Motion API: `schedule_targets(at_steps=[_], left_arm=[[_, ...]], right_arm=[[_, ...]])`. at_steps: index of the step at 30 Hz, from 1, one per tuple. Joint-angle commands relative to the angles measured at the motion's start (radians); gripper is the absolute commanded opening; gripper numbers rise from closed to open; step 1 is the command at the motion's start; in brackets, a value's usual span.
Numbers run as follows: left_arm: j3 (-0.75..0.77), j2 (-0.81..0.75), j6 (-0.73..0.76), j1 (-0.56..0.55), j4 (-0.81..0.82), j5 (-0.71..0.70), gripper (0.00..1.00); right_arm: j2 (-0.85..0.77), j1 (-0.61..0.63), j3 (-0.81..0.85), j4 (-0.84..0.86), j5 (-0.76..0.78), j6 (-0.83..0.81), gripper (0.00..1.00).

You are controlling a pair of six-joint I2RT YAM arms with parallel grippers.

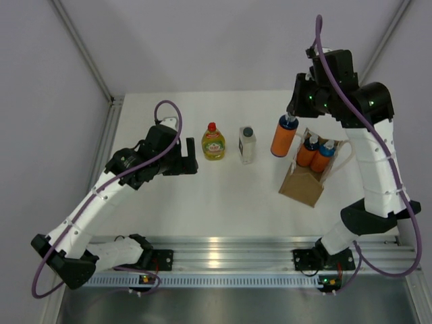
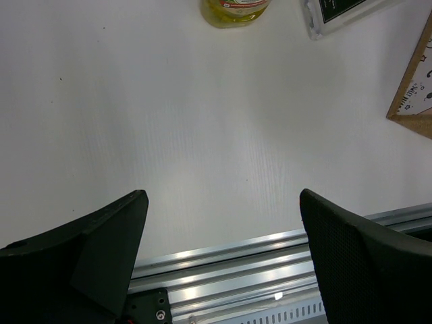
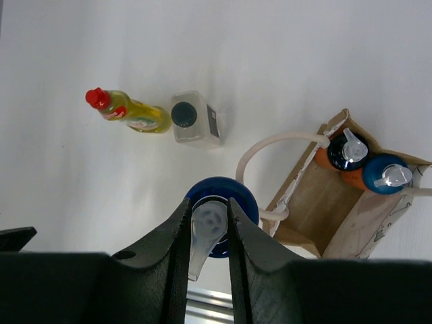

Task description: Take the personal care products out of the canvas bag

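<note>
My right gripper (image 1: 291,116) (image 3: 208,209) is shut on the clear pump top of an orange bottle with a blue top (image 1: 284,137) (image 3: 223,197), which hangs in the air left of the canvas bag (image 1: 302,183) (image 3: 324,209). Two more orange bottles (image 1: 315,154) (image 3: 364,162) stand inside the bag. On the table stand the yellow-green bottle with a red cap (image 1: 213,143) (image 3: 128,113) (image 2: 235,9) and the whitish bottle with a dark cap (image 1: 247,144) (image 3: 194,120) (image 2: 344,12). My left gripper (image 1: 190,156) (image 2: 223,202) is open and holds nothing, left of the yellow-green bottle.
An aluminium rail (image 1: 229,260) (image 2: 270,270) runs along the table's near edge. A white loop handle (image 3: 270,145) of the bag arches towards the held bottle. Purple cables (image 1: 169,128) trail from both arms.
</note>
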Motion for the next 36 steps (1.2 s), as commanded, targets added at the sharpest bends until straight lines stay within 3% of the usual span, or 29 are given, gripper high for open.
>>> schedule_targets(at_steps=[1,8,18,28,36], left_arm=[[0.008,-0.013,0.002,-0.003,0.013,-0.003,0.98],[0.006,-0.024,-0.001,-0.003,0.013,-0.011,0.98],[0.004,-0.036,-0.004,-0.003,0.013,-0.020,0.98],[-0.006,-0.047,-0.015,-0.003,0.013,-0.026,0.98],[-0.012,-0.051,-0.019,-0.003,0.013,-0.026,0.98]], right_arm=[[-0.016,0.042,0.062,-0.082,-0.019,0.032,0.00],[-0.008,0.163,0.008,-0.019,0.005,0.060,0.00],[-0.083,0.288,-0.303,0.266,0.091,0.089,0.00],[-0.177,0.312,-0.706,0.588,0.137,0.061,0.00],[-0.174,0.311,-0.855,0.711,0.137,0.047,0.00]])
